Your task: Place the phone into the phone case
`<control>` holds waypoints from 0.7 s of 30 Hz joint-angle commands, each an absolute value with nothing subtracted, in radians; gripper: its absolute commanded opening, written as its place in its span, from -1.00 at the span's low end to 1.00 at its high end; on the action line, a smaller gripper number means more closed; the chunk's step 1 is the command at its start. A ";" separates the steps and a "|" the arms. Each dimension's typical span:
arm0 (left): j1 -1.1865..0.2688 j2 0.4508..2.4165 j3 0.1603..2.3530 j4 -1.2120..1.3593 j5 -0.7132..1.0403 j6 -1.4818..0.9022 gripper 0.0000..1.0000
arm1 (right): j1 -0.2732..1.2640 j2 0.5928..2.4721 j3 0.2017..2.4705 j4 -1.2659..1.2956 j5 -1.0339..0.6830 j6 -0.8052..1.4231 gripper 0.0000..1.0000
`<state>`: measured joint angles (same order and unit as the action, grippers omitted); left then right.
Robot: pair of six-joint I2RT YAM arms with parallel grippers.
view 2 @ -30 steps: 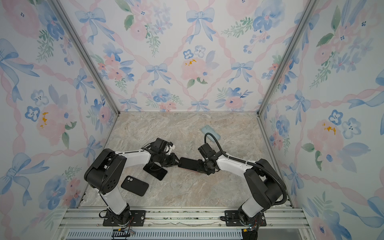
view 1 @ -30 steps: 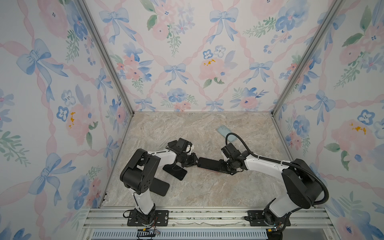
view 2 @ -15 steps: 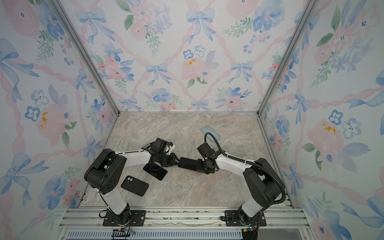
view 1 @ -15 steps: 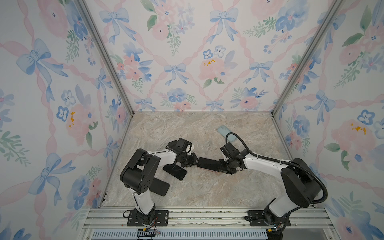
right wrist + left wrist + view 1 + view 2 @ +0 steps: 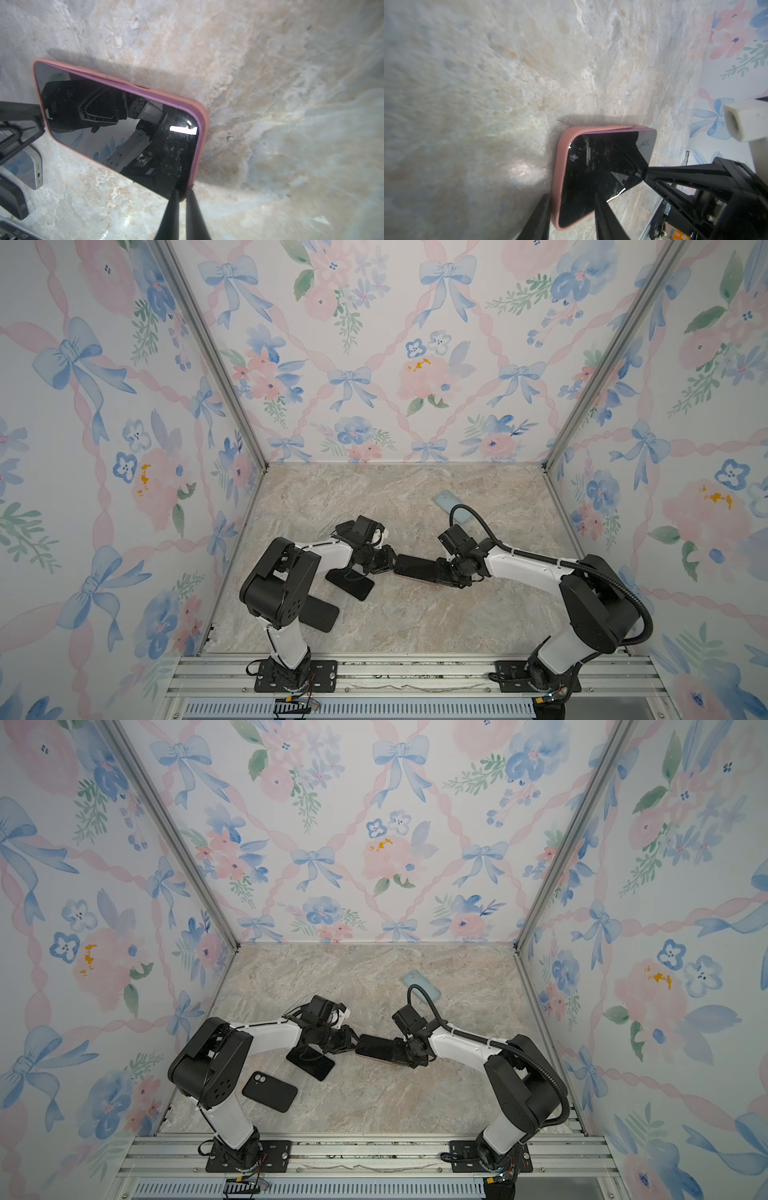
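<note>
The left gripper (image 5: pixel 572 197) just eased its fingers wider around the pink case (image 5: pixel 557 166) at its left end, while the right gripper (image 5: pixel 182 190) pinched fully together at the right end of the phone (image 5: pixel 124 128), which looks nearly seated.

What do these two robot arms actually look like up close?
The left arm and right arm both have smooth white links between chunky black joints, each bolted to a black base plate. A ribbed black cable loops along the right one. The left tool and right tool have slim, tapered black fingers.
</note>
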<state>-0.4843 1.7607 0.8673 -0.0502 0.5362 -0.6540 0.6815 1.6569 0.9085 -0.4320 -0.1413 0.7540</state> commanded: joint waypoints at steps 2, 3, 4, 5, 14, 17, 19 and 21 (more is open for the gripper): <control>-0.509 1.769 0.867 -0.047 0.583 -0.644 -0.15 | 0.743 1.785 0.867 -0.250 -0.227 0.754 -0.82; -0.509 1.769 0.867 -0.045 0.583 -0.644 -0.16 | 0.742 1.787 0.865 -0.246 -0.229 0.753 -0.82; -0.511 1.767 0.867 -0.045 0.584 -0.645 -0.16 | 0.742 1.788 0.865 -0.241 -0.231 0.755 -0.82; -0.511 1.767 0.867 -0.044 0.584 -0.645 -0.19 | 0.742 1.790 0.865 -0.238 -0.231 0.757 -0.82; -0.476 1.719 0.846 -0.106 0.497 -0.631 -0.20 | 0.723 1.611 0.914 -0.457 -0.091 0.652 -0.71; -0.452 1.682 0.841 -0.160 0.427 -0.622 -0.06 | 0.708 1.556 0.928 -0.495 -0.040 0.559 -0.56; -0.448 1.653 0.828 -0.173 0.399 -0.635 0.02 | 0.695 1.536 0.940 -0.487 -0.043 0.503 -0.43; -0.451 1.633 0.813 -0.174 0.405 -0.645 0.06 | 0.694 1.522 0.954 -0.458 -0.038 0.430 -0.29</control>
<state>-0.4534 1.6756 0.8406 -0.1219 0.4404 -0.6476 0.7002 1.5562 0.9184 -0.4564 -0.0711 0.5617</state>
